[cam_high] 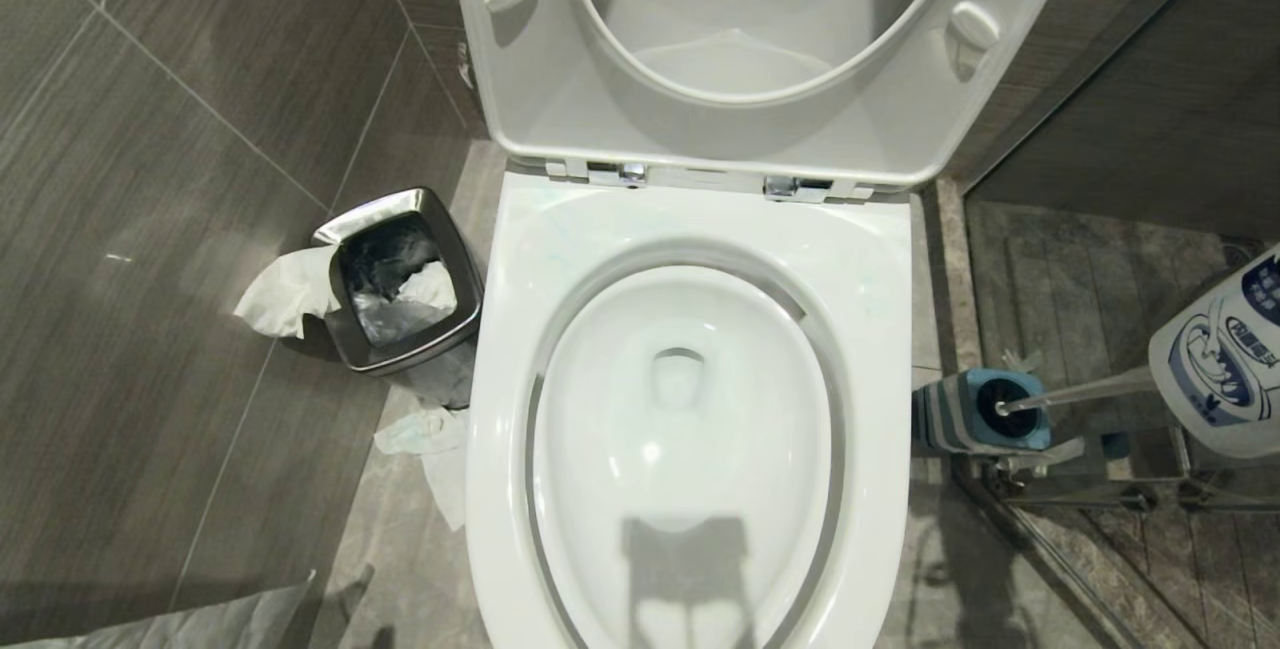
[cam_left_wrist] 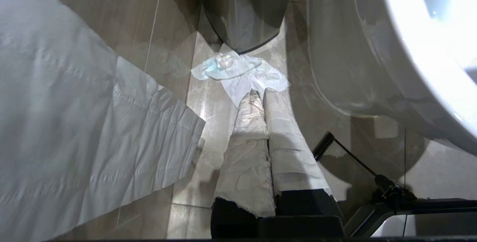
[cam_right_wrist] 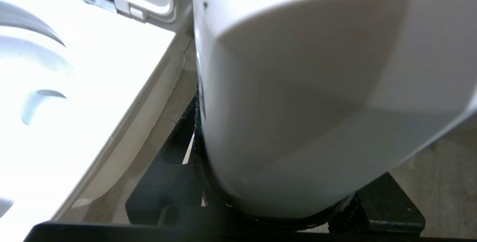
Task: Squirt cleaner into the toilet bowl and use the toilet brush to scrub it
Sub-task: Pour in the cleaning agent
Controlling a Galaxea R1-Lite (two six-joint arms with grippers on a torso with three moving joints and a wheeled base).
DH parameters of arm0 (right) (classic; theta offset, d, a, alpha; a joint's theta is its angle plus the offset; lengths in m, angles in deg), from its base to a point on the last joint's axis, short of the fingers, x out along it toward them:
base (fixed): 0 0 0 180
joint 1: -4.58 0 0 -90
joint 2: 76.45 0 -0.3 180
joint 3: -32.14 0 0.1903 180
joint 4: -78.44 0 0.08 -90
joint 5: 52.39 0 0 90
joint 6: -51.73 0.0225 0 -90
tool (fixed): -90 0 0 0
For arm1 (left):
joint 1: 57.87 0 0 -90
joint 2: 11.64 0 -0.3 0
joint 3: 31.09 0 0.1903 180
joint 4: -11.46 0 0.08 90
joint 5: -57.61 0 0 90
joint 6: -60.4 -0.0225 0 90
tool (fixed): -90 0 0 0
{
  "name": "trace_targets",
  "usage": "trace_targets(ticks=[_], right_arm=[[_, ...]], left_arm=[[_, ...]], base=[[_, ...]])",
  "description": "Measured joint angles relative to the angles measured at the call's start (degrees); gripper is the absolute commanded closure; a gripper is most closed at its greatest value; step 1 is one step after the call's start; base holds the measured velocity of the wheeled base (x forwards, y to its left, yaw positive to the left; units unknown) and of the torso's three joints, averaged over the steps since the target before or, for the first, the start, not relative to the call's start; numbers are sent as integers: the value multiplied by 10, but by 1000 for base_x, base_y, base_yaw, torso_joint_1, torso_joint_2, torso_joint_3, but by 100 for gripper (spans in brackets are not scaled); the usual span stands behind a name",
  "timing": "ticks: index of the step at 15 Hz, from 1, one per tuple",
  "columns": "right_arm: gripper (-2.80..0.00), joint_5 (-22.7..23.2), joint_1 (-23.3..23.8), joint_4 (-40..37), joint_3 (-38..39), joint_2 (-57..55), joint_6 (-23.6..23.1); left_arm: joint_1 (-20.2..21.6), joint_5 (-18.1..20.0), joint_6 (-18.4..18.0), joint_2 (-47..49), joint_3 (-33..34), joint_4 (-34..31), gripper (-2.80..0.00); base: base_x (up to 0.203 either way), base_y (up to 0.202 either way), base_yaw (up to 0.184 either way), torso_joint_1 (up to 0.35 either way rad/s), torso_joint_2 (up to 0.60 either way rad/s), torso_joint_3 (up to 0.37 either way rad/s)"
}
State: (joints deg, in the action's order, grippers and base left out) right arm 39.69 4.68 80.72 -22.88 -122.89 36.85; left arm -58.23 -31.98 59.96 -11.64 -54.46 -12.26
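Grey tiled bathroom floor [cam_high: 150, 329], toilet bowl [cam_high: 680, 429] open, seat up. Right gripper [cam_right_wrist: 261, 212] grasps white cleaner bottle [cam_high: 1220, 359] off to bowl's right, beside toilet brush [cam_high: 1060, 394] in its holder [cam_high: 960, 414]. Left gripper [cam_left_wrist: 259, 94] clenched, empty, low near bin [cam_high: 400, 279]. Risk: squirting before the bottle is over the bowl wets the floor.

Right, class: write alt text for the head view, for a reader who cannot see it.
An open white toilet bowl fills the centre, seat raised. A steel waste bin with tissue stands left; right, the toilet brush sits in its holder beside a white cleaner bottle.
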Motion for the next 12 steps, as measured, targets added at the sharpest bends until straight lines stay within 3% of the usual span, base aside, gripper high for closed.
trace_targets(ticks=[12], right_arm=[[0, 0, 0, 0, -38, -31, 5]], left_arm=[[0, 0, 0, 0, 0, 0, 0]], base=[[0, 0, 0, 2, 2, 191]])
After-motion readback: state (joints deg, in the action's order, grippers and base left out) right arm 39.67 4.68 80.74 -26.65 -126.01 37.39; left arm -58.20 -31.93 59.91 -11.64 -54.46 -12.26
